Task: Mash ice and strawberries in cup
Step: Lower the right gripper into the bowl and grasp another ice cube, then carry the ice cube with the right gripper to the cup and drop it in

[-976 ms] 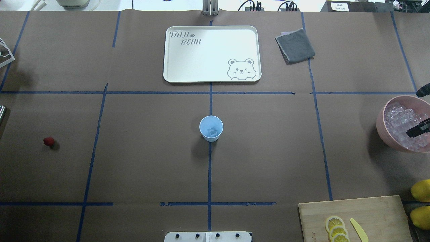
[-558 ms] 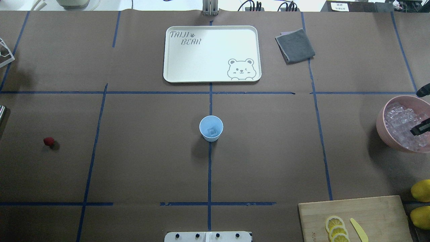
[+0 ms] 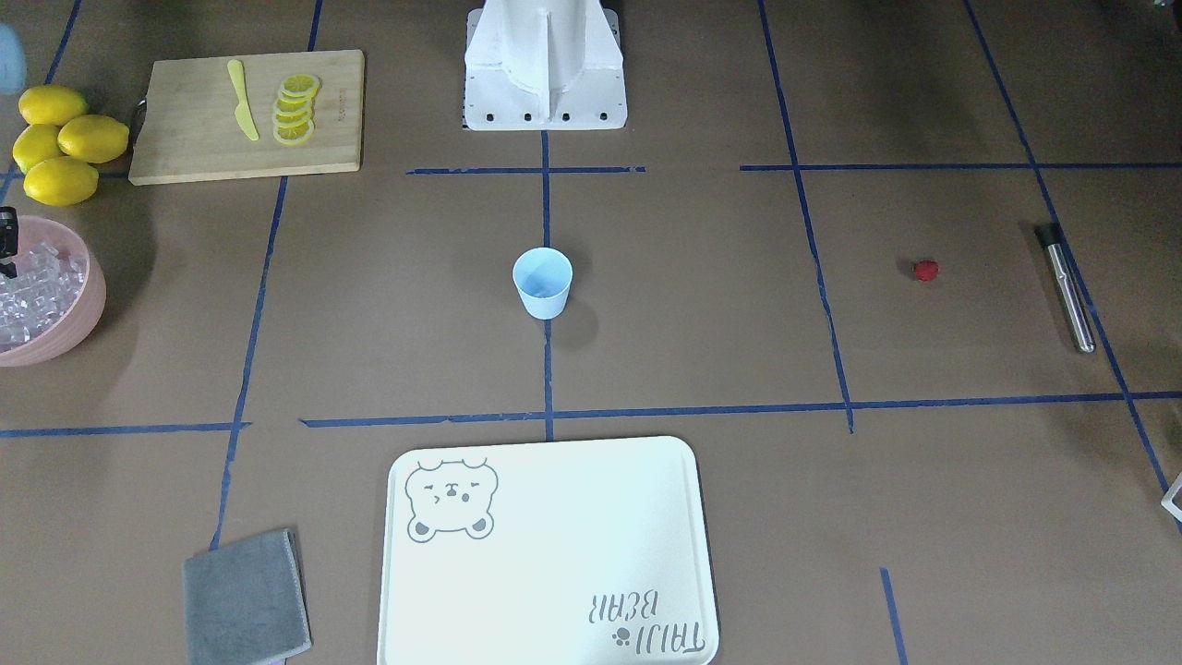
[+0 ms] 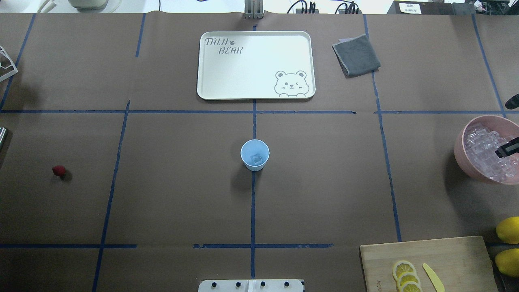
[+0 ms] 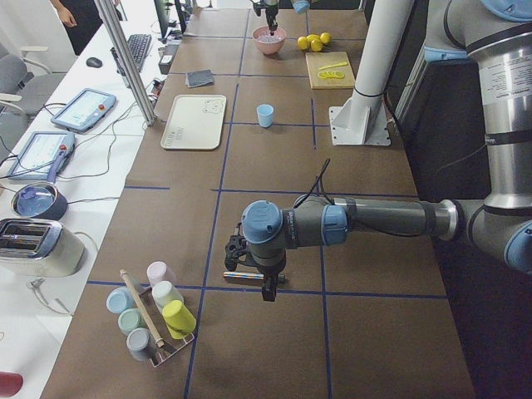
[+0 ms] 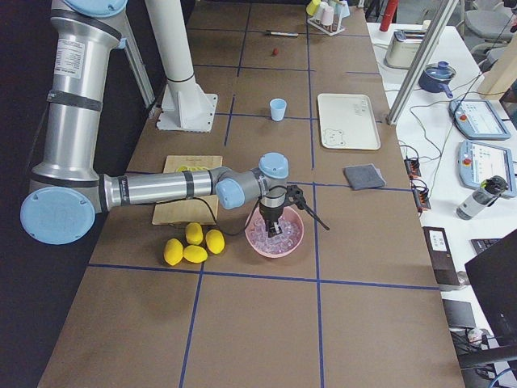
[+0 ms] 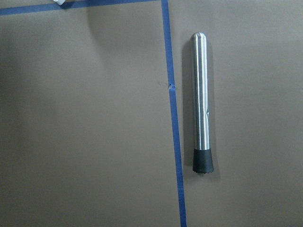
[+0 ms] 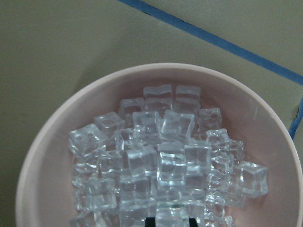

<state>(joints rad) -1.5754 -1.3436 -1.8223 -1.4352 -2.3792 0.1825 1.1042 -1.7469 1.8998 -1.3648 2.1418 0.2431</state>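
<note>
On the brown-papered table point(image 4: 324, 182) the right gripper point(image 6: 273, 228) reaches into the pink bowl point(image 8: 52, 137) of ice point(image 8: 161, 161), tips straddling a cube, grip unclear. The left gripper point(image 5: 264, 287), state untellable, hovers above the steel muddler point(image 7: 201, 104). Ice-loading seems the step in hand: next, carry a cube to the far-off light-blue cup point(image 4: 254, 154); the strawberry point(image 4: 58, 170) lies nearer the left gripper.
</note>
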